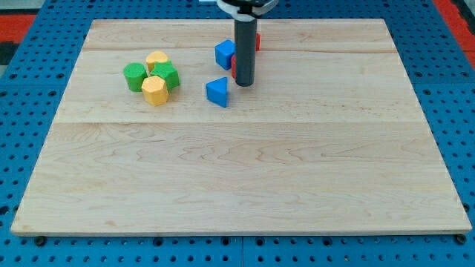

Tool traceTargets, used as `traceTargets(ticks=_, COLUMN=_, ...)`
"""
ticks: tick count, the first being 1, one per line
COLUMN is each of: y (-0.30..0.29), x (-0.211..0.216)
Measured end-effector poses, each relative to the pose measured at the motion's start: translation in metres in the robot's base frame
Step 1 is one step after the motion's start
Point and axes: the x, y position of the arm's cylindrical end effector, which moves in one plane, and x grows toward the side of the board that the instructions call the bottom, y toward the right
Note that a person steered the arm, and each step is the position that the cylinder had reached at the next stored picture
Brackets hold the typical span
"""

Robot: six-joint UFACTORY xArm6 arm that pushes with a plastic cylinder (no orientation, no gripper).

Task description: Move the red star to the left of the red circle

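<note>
My tip [245, 84] rests on the wooden board [237, 178] near the view's top centre. A red block [257, 41] shows just right of the rod, mostly hidden behind it. A sliver of another red block [233, 68] shows at the rod's left edge, close above the tip. I cannot tell which red block is the star and which the circle. A blue block [224, 53] sits just left of the rod, touching the red sliver. A blue triangular block [217, 91] lies to the lower left of the tip, apart from it.
A cluster sits at the view's upper left: a green block [134, 76], a green block [166, 75], a yellow block [156, 60] and a yellow hexagonal block [154, 90]. A blue pegboard [30, 89] surrounds the board.
</note>
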Motion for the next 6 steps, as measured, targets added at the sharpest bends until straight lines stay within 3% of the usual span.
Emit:
traceTargets(ticks=1, y=0.093, x=-0.026)
traceTargets(ticks=2, y=0.080, x=-0.118)
traceTargets(ticks=3, y=0.019, x=-0.130)
traceTargets(ticks=4, y=-0.062, x=-0.081)
traceTargets(ticks=5, y=-0.074, x=-0.048)
traceTargets(ticks=6, y=-0.074, x=-0.043)
